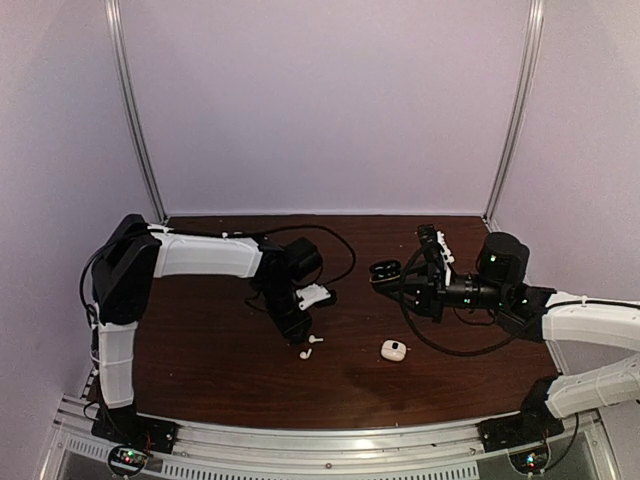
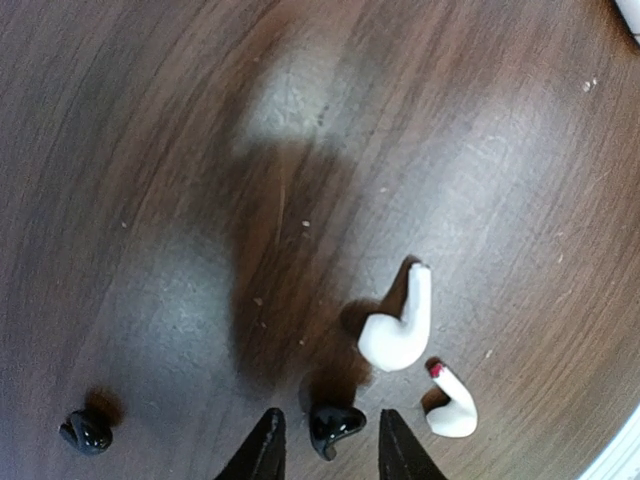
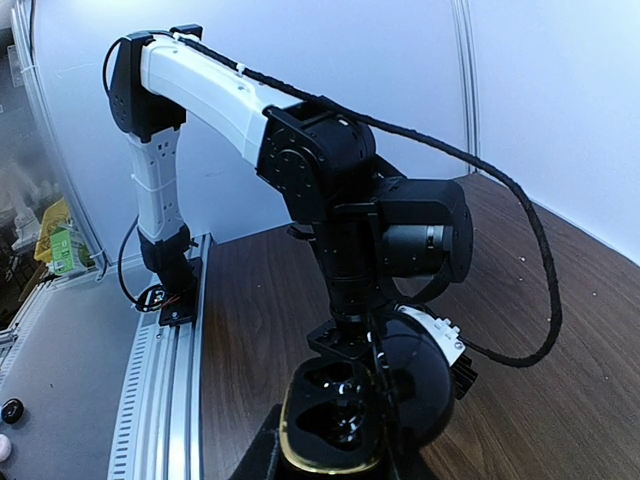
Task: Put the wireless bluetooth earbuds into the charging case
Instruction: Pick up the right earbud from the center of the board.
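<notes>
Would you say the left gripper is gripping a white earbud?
No, the left gripper straddles a black earbud, open; both white earbuds lie beside it.

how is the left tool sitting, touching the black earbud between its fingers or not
Apart. The left wrist view shows bare table either side of the black earbud inside the open left tool.

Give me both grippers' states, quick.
Left gripper: open, black earbud lying between its jaws.
Right gripper: shut on the open black case.
</notes>
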`<state>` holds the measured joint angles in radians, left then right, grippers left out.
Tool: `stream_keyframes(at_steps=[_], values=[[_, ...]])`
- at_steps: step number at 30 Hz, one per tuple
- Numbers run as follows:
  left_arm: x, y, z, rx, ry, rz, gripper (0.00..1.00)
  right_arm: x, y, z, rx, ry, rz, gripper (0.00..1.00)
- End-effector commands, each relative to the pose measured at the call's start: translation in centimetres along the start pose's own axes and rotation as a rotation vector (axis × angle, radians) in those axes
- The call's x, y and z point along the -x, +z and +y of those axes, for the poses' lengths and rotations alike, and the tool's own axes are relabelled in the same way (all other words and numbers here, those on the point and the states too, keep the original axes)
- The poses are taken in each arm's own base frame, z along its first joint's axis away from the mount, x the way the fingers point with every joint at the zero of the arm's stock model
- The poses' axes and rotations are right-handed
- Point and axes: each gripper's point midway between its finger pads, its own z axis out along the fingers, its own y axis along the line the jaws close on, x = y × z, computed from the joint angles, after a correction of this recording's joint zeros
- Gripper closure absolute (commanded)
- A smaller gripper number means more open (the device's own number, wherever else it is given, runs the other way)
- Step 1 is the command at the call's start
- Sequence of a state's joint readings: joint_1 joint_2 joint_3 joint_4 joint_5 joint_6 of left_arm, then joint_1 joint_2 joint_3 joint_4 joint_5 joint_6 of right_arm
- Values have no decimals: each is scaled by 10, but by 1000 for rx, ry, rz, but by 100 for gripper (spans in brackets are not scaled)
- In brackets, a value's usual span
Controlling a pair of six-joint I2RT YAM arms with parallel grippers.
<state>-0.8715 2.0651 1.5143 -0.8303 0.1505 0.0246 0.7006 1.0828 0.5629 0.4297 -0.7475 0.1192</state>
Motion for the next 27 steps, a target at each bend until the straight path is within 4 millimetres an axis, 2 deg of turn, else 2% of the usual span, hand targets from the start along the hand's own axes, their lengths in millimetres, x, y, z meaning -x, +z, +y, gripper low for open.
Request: stream_keyframes(at_steps=[1,16,22,27], values=[[2,2,-3,18,42,27,68,10,-3,1,1,-23,-27,100],[-5,11,1,64,61,86,76,9,-3,1,-1,-23,-25,100],[-5,13,3,77,62,83,85,10,-3,1,-3,-26,-25,100],[8,-2,4,70,45,-12,90,11,-3,2,0,-34,-29,100]])
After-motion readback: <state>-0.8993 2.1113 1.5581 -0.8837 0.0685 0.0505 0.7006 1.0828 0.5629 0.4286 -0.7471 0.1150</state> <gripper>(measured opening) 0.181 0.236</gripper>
